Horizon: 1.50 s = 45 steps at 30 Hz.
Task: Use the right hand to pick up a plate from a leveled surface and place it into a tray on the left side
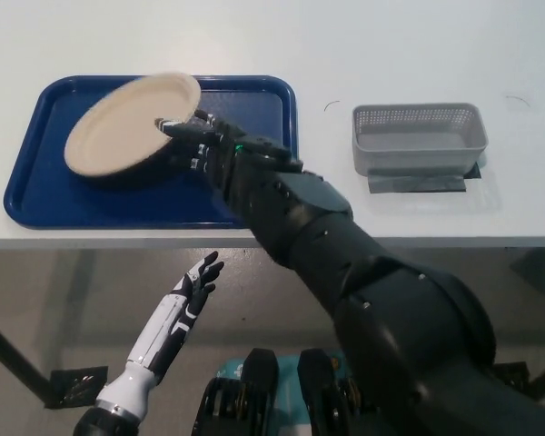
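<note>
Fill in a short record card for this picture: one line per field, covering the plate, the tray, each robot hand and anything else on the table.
plate: beige plate, tilted, over the tray, being let go at its right edge
tray: blue tray, on the white table, left part
right hand: black right hand, letting go of the plate
left hand: white left hand, below the table edge, open, holding nothing
other: grey basket, on the table to the right, apart from the tray

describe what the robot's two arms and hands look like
The right arm is bulky, glossy black with segmented shells; its black right hand shows a small green light near the wrist. The left hand has black fingers on a slim white forearm with black panels.
</note>
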Each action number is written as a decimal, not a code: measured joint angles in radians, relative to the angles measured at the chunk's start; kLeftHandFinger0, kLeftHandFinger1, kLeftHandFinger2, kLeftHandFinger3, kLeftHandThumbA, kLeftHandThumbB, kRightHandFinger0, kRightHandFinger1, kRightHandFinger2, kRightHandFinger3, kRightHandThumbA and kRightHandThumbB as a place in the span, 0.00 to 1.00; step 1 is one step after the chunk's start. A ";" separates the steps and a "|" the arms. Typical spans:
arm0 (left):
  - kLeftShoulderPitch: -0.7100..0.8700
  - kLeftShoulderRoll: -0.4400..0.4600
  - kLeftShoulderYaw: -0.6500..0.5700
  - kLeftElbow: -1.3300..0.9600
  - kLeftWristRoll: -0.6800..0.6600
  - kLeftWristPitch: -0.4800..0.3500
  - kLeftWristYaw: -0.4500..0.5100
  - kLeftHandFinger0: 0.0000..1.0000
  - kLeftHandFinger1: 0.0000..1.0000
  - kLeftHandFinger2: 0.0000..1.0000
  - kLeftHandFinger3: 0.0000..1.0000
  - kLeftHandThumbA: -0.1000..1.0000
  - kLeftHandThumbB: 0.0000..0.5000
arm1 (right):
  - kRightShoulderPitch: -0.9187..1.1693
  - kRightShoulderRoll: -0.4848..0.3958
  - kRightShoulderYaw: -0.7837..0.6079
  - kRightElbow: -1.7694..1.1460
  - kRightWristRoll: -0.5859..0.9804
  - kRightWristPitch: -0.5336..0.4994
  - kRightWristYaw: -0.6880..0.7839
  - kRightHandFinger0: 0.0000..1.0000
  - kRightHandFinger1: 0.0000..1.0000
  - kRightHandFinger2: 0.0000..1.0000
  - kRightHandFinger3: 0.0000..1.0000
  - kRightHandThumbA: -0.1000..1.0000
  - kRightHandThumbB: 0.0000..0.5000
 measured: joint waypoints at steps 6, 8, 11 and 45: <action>0.000 0.000 -0.003 -0.001 0.004 0.003 -0.001 1.00 1.00 1.00 1.00 1.00 0.50 | -0.040 -0.016 0.017 -0.010 -0.047 0.016 0.036 1.00 1.00 1.00 1.00 1.00 1.00; 0.000 0.000 -0.004 -0.001 0.004 0.004 -0.002 1.00 1.00 1.00 1.00 1.00 0.48 | -0.040 -0.021 0.004 -0.034 -0.054 0.018 0.039 1.00 1.00 1.00 1.00 1.00 0.92; 0.000 0.000 -0.004 -0.001 0.004 0.005 -0.003 1.00 1.00 1.00 1.00 1.00 0.47 | -0.028 -0.033 -0.002 -0.114 -0.062 0.029 0.042 1.00 1.00 1.00 1.00 1.00 0.98; 0.012 -0.005 -0.003 0.057 0.004 0.006 -0.003 1.00 1.00 1.00 1.00 1.00 0.38 | 0.916 -0.282 0.114 -1.192 -0.012 0.104 -0.010 1.00 1.00 1.00 1.00 1.00 0.69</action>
